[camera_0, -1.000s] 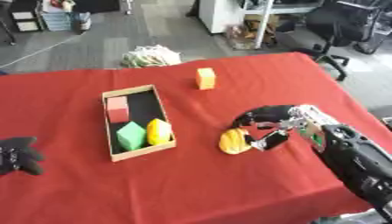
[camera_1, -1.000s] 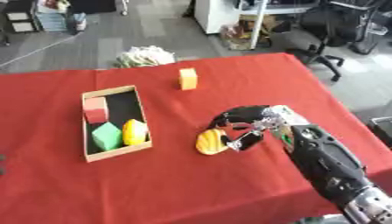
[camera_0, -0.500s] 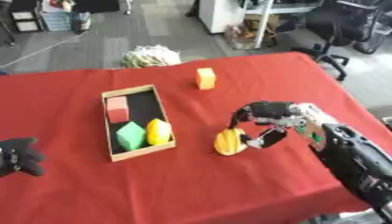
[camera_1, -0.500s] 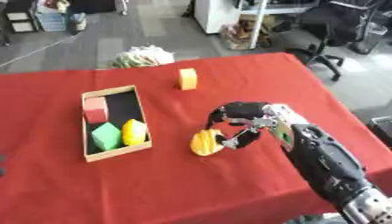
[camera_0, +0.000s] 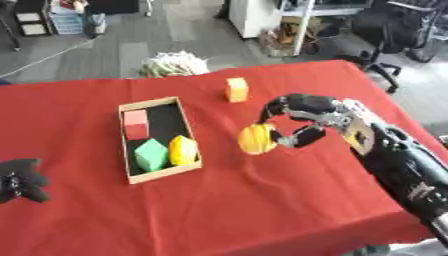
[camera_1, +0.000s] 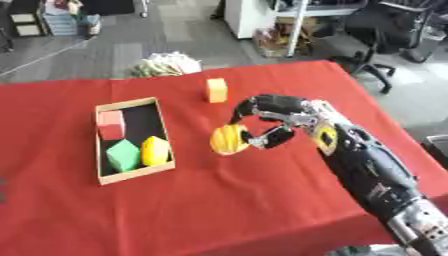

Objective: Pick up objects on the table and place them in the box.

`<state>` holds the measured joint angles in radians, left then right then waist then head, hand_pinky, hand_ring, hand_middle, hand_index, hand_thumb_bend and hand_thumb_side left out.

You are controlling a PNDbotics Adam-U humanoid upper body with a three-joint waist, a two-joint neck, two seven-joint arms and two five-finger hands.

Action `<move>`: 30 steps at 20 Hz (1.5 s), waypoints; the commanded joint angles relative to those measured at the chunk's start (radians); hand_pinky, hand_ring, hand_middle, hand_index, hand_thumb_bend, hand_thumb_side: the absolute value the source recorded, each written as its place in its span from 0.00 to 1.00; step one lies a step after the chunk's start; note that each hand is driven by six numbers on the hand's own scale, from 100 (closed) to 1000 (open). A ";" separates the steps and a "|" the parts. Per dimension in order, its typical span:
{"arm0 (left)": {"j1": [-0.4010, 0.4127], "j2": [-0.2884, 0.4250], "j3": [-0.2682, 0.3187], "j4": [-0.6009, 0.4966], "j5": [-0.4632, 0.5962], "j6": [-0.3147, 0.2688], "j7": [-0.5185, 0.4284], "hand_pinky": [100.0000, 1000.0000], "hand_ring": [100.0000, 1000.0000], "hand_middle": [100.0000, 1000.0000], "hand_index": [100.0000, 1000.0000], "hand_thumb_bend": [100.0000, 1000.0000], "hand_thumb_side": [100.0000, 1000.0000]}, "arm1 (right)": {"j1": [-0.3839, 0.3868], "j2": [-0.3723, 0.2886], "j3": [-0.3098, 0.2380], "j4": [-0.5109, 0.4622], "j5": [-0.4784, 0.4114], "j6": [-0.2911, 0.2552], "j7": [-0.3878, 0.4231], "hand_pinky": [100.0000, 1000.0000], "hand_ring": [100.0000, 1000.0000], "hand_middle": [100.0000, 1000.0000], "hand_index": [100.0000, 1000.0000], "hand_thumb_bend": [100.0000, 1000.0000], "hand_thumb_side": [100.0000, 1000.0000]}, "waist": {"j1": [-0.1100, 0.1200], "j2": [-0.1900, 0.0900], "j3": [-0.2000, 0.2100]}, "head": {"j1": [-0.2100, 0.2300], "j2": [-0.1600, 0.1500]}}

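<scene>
Left eye view: one red tabletop (camera_0: 219, 200). One shallow wooden box (camera_0: 128, 150) lies left of centre, long axis running away from the robot. Count inside the box: three pieces. One red block (camera_0: 136, 124) at the far end, one green block (camera_0: 150, 154) at the near end, one yellow rounded piece (camera_0: 183, 150) just beside the green block on its right. Loose on the cloth: one orange-yellow block (camera_0: 235, 89), standing beyond the box and to its right, well apart from it. One yellow rounded object (camera_0: 256, 139) sits in the right robot hand (camera_0: 308, 120), to the right of the box and near its right wall; whether it is clear of the cloth I cannot tell. The fingers arch over the object from above and the thumb closes from below right, so the hand is curled round it, holding it. Left robot hand (camera_0: 19, 178) shows at the lower left edge, held above the cloth; dark and blurred, finger position cannot be made out.

Right eye view: same counts. One box (camera_1: 98, 159) with three pieces, one orange-yellow block at the far side, one yellow object in the right robot hand (camera_1: 278, 116). The pinch reads the same here: fingers over the top, thumb (camera_1: 271, 138) under the right side. Only the fingertips of the left robot hand show in this view, at the left edge.
</scene>
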<state>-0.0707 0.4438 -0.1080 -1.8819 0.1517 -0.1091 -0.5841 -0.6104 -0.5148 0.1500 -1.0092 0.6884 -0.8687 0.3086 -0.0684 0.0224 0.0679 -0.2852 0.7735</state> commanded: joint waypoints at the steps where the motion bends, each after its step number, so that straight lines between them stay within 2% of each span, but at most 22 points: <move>1: -0.013 -0.006 0.007 -0.027 0.013 0.002 -0.002 0.62 0.57 0.62 0.88 0.00 0.93 | -0.078 -0.009 -0.041 0.022 -0.018 -0.034 0.048 0.78 0.69 0.63 0.27 0.00 0.13 | 0.010 0.012 0.011 | -0.013 -0.004; 5: -0.023 -0.023 -0.002 -0.036 0.022 0.005 -0.015 0.62 0.57 0.61 0.88 0.00 0.93 | -0.172 0.032 -0.070 0.052 -0.001 -0.025 0.047 0.78 0.69 0.64 0.27 0.00 0.12 | 0.017 0.022 0.045 | -0.043 -0.004; 9: -0.035 -0.033 -0.006 -0.044 0.033 0.005 -0.025 0.63 0.57 0.61 0.88 0.00 0.93 | -0.231 0.083 -0.082 0.086 0.054 -0.017 0.056 0.79 0.70 0.65 0.27 0.00 0.13 | 0.022 0.034 0.087 | -0.078 -0.004; 17: -0.055 -0.046 -0.012 -0.048 0.038 0.006 -0.040 0.62 0.57 0.60 0.87 0.00 0.93 | -0.280 0.187 -0.134 0.176 0.217 0.029 0.047 0.79 0.71 0.66 0.30 0.00 0.13 | 0.022 0.053 0.176 | -0.160 -0.004; 19: -0.058 -0.047 -0.013 -0.047 0.037 0.007 -0.042 0.62 0.57 0.59 0.87 0.00 0.94 | -0.285 0.203 -0.143 0.190 0.259 0.042 0.035 0.79 0.73 0.68 0.38 0.00 0.13 | 0.021 0.056 0.190 | -0.171 -0.004; 21: -0.059 -0.049 -0.014 -0.047 0.036 0.008 -0.044 0.62 0.56 0.58 0.87 0.00 0.94 | -0.284 0.215 -0.148 0.202 0.294 0.048 0.019 0.79 0.73 0.69 0.54 0.00 0.13 | 0.020 0.057 0.197 | -0.176 -0.004; 25: -0.057 -0.050 -0.014 -0.043 0.033 0.010 -0.047 0.62 0.56 0.58 0.87 0.00 0.94 | -0.276 0.228 -0.141 0.218 0.344 0.044 0.008 0.81 0.77 0.72 0.78 0.00 0.15 | 0.018 0.056 0.200 | -0.178 -0.004; 30: -0.054 -0.052 -0.015 -0.041 0.029 0.012 -0.053 0.62 0.56 0.58 0.88 0.00 0.95 | -0.269 0.237 -0.126 0.202 0.412 0.043 0.005 0.82 0.79 0.74 0.90 0.00 0.18 | 0.016 0.053 0.199 | -0.178 -0.004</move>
<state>-0.1159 0.3865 -0.1232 -1.9109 0.1840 -0.0965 -0.6331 -0.8615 -0.2656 0.0226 -0.7871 1.0815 -0.8227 0.3166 -0.0644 0.0780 0.2669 -0.4607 0.7736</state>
